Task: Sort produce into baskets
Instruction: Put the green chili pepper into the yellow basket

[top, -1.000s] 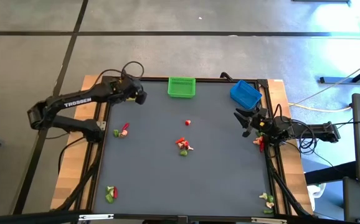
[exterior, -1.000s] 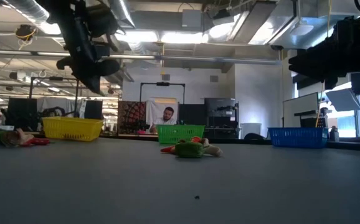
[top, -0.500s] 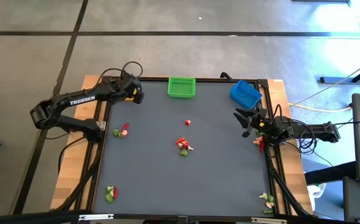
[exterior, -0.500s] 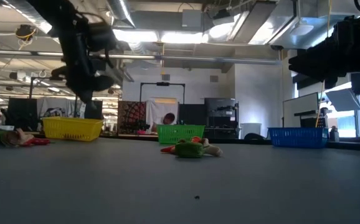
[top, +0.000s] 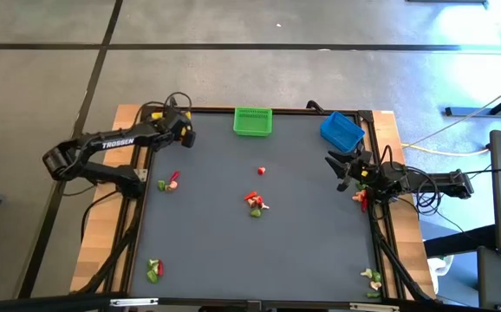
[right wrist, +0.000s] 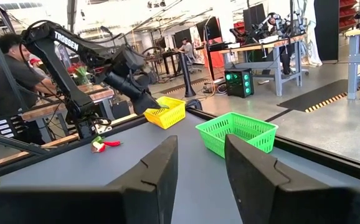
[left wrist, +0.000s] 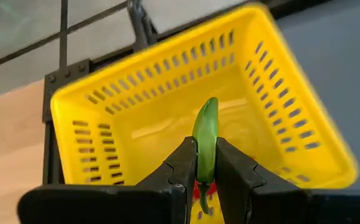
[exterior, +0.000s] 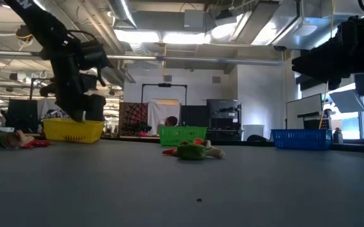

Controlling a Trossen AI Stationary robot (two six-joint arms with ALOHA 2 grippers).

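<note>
Two tools share our worktop [top: 233, 251]: the left tool [left wrist: 206, 163], clamped on a green pepper piece [left wrist: 205, 135], hovers over the yellow basket [left wrist: 161, 118] at the far left corner, while the right tool [top: 341, 170], fingers parted and empty, waits near the blue basket [top: 341, 131]. The remaining produce [top: 254, 202] lies scattered mid-worktop and along the left and right edges.

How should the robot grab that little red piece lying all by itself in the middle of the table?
The tiny round red toy piece sits alone on the dark tabletop, with nothing touching it. It looks round, so no side seems better. Probably best to come straight down from above, fingers either side of its middle, closing gently so it doesn't roll away.
</note>
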